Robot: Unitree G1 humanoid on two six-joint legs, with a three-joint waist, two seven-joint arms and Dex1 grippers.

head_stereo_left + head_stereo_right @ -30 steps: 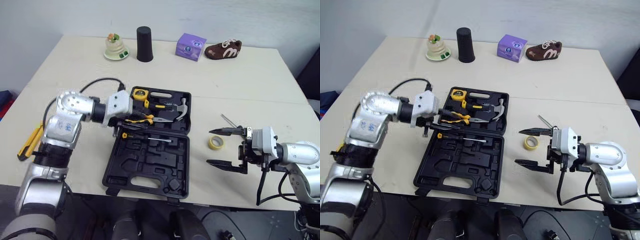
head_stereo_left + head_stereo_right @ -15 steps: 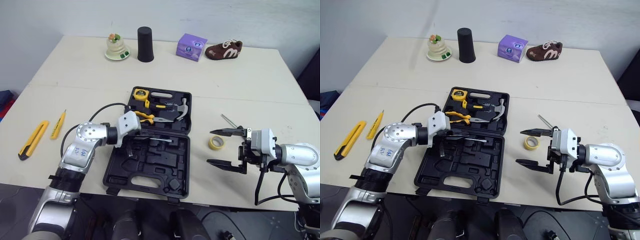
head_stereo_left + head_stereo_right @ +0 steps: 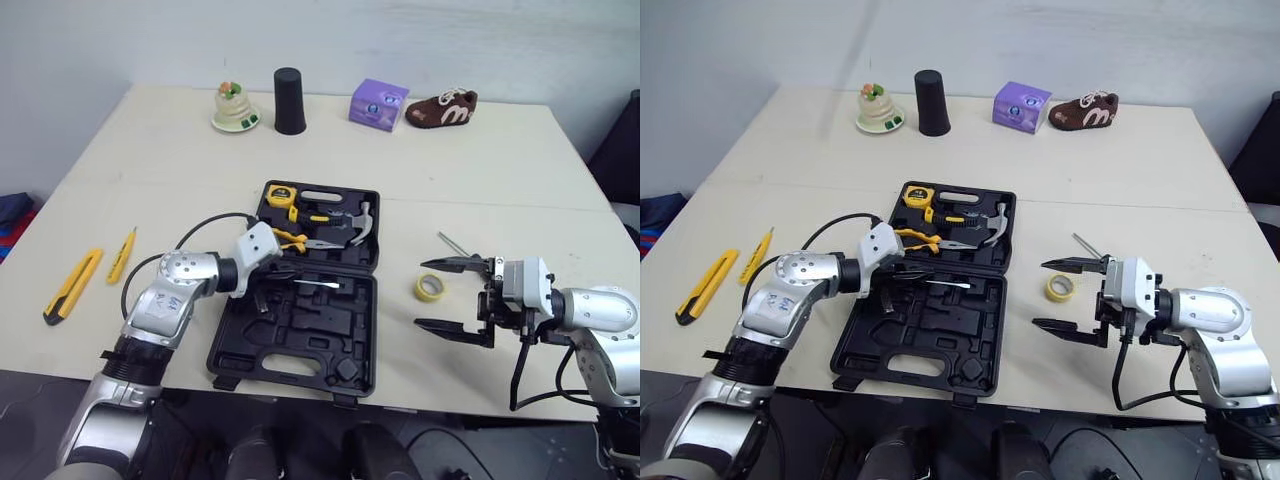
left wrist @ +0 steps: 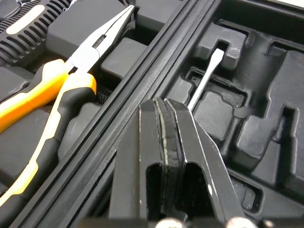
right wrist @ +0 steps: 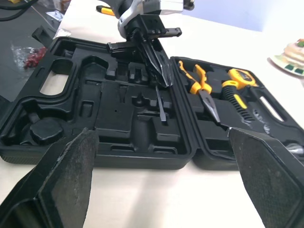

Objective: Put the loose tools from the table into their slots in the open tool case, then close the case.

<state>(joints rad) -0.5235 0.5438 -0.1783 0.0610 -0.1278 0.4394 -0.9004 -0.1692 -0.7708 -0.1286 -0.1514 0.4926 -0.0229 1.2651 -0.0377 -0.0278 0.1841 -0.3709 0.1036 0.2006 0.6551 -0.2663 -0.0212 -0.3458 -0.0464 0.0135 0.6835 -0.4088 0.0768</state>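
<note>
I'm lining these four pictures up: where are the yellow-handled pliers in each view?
Left eye view: pliers in the tool case's far half, beside the hammer.
Right eye view: pliers there too.
Left wrist view: pliers across the hinge ridge from the flat screwdriver.
Right wrist view: pliers beside the tape measure.
Shared landmark: that screwdriver.

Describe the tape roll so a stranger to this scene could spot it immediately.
Start at the open black tool case in the middle of the table and look to the robot's right of it. There, near the open right gripper, lies the tape roll. It is a small yellow ring lying flat, unlike the thin metal rod just beyond it.
</note>
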